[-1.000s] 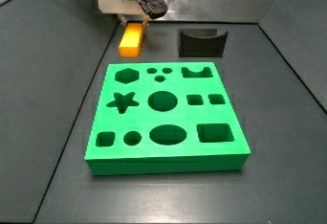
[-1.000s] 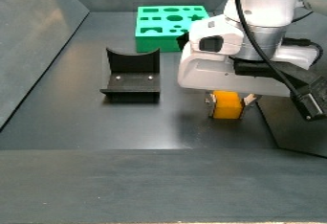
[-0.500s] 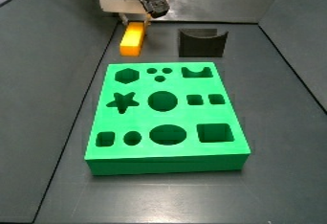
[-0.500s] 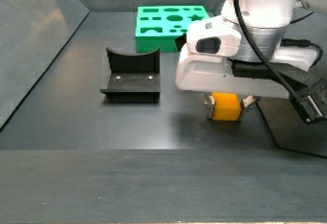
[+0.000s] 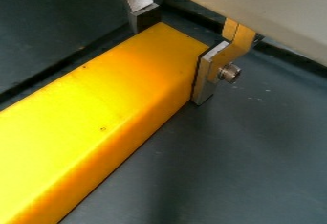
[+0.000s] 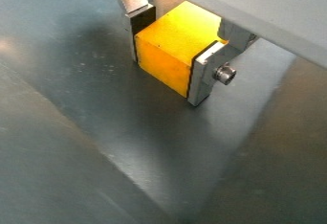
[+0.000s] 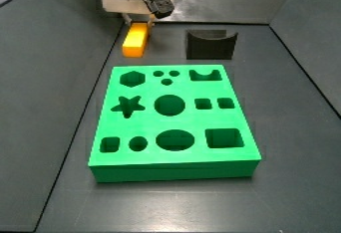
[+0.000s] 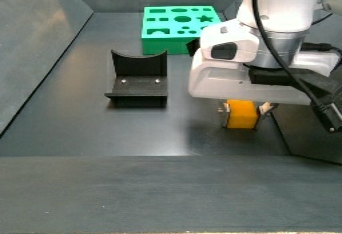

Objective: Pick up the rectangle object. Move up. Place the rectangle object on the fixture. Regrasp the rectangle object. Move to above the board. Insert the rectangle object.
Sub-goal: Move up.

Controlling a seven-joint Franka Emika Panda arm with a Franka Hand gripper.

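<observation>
My end effector (image 5: 179, 38) sits at the upper middle of both wrist views with its two silver finger plates pressed against opposite long faces of the rectangle object (image 5: 96, 118), so I judge it clamped on that block near one end; in a side view the block (image 7: 136, 39) shows at the upper left of the frame under my wrist, and in another it (image 8: 242, 112) hangs below the white housing at right centre, low over the dark desk (image 8: 120, 138), though I cannot tell if it touches. The main risk, as I see it, is the off-centre hold: most of the block's length runs away from the fingers (image 5: 211, 65), so it could droop or twist in the grip as I lift, and its smooth, plain orange-yellow faces give the pads little to bite on. A tilted block would then meet the fixture (image 7: 209, 44) badly, whose black blocky body has a curved notch in its top; it stands in the upper middle of that frame, apart from the block. The board (image 7: 170, 119), a bright green matte slab with star, hexagon, round and square cut-outs, fills the frame's centre, and a skewed block would jam on a hole's crisp edges. The desk looks dark, flat and faintly scuffed.
</observation>
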